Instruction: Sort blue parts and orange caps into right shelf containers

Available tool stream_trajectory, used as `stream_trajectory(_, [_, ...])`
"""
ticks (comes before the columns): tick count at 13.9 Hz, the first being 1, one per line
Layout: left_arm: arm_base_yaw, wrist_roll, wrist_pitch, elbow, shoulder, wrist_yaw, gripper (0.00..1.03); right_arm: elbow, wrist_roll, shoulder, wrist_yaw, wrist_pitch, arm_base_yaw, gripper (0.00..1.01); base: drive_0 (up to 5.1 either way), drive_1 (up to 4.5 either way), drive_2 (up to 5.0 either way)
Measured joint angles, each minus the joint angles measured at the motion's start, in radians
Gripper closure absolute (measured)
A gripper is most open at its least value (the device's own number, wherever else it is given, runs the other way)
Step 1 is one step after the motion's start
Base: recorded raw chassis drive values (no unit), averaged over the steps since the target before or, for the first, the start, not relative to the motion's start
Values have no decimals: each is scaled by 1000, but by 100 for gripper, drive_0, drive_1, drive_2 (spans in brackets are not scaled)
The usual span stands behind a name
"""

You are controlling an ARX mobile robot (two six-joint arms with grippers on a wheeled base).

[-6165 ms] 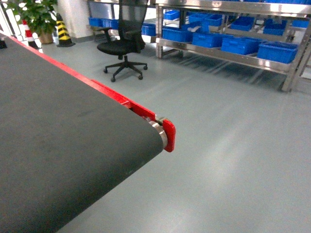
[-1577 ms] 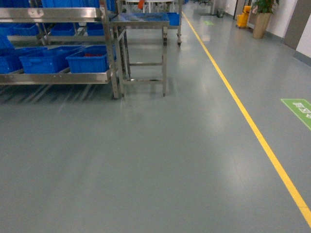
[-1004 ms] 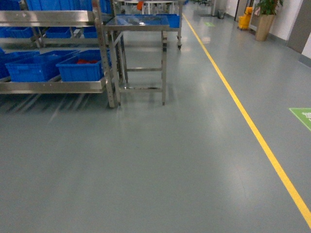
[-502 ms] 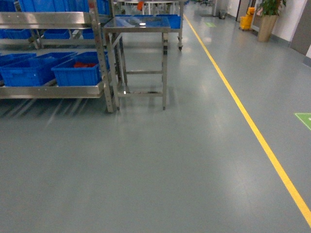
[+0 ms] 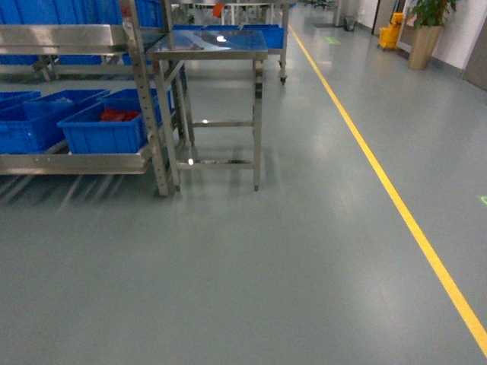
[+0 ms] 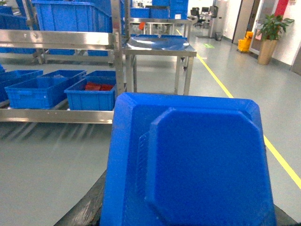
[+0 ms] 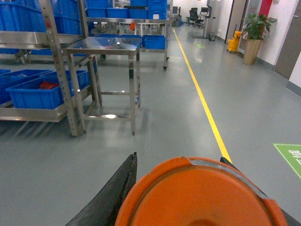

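The robot is carrying its load toward the shelf [image 5: 76, 161]. Left jaws pinch a blue part [image 6: 188, 165]; right jaws pinch an orange cap [image 7: 200, 197]. Next: close in on the crates [image 5: 103, 133] ahead-left.

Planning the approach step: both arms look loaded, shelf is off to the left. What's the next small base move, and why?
Probably keep driving straight ahead and ease toward the shelf. The crate holding orange caps sits at the head view's left edge, beyond bare floor. The left gripper carries a blue part and the right an orange cap, so both seem ready to drop once near.
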Motion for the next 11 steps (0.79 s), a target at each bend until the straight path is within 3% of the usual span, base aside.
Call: stream_trajectory(11, [0, 0, 3, 0, 0, 0, 59, 0, 0, 0, 0, 0, 0, 56, 2, 432, -428])
